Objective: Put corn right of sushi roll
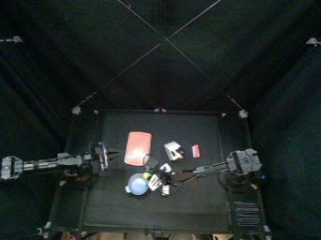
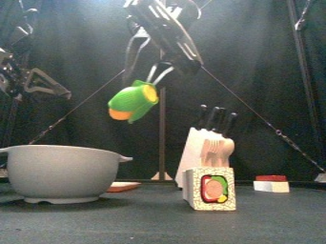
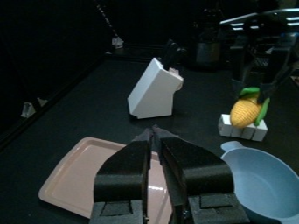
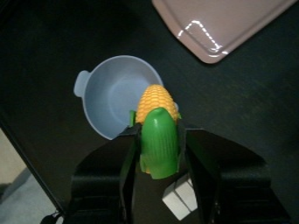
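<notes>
The corn (image 2: 133, 100), yellow with a green husk, hangs in the air above the table with my right gripper (image 2: 152, 78) shut on its green end. In the right wrist view the corn (image 4: 156, 118) stands between the jaws over the rim of the pale blue dish (image 4: 111, 87). The sushi roll (image 2: 213, 188), white with a green and red face, stands on the table below and to the right of the corn. The same sushi roll (image 3: 243, 129) sits just under the corn (image 3: 244, 109) in the left wrist view. My left gripper (image 3: 153, 133) is shut and empty, resting at the left beside the pink slab (image 3: 87, 166).
A white knife block (image 2: 211, 148) stands behind the sushi roll. A small red block (image 2: 270, 181) lies at the right. The pink slab (image 1: 138, 145) lies left of the knife block (image 1: 172, 148), and the blue dish (image 1: 135, 187) sits near the front.
</notes>
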You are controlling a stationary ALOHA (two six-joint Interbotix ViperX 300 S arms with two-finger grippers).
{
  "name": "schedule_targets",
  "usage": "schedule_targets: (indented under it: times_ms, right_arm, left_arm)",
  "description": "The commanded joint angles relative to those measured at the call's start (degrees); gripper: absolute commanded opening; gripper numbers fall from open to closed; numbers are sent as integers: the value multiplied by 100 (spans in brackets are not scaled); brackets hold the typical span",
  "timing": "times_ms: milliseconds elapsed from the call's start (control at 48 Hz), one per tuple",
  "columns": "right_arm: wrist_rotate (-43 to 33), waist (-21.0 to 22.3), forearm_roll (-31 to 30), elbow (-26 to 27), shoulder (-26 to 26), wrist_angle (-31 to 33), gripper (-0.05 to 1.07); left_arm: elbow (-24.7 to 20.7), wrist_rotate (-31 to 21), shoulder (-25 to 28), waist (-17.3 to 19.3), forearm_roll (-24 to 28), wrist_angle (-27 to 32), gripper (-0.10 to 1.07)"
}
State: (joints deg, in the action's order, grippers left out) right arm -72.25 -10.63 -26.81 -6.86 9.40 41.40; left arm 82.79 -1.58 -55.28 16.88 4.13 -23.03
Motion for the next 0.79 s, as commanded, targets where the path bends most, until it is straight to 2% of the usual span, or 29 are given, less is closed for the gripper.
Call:
schedule_targets:
  times_ms: [0,125,375,562,771]
  right_arm:
    - [-554,-132,-413,-272,-580,-9,69]
    - [-1529,-308,-853,-782,-1011,97,69]
    - [-3094,-809,-1213,-1696,-1828,334,69]
    - [-3727,-1055,-1090,-2215,-2285,369,69]
    - [-3814,-1222,-809,-2979,-2751,-35,69]
  left_arm:
    - [-193,9,26,88,62,-44,54]
    - [-229,9,26,158,97,-44,54]
    - [-360,9,26,229,229,-53,54]
    - [-316,9,26,237,229,-53,54]
    - [-246,-9,35,237,167,-53,54]
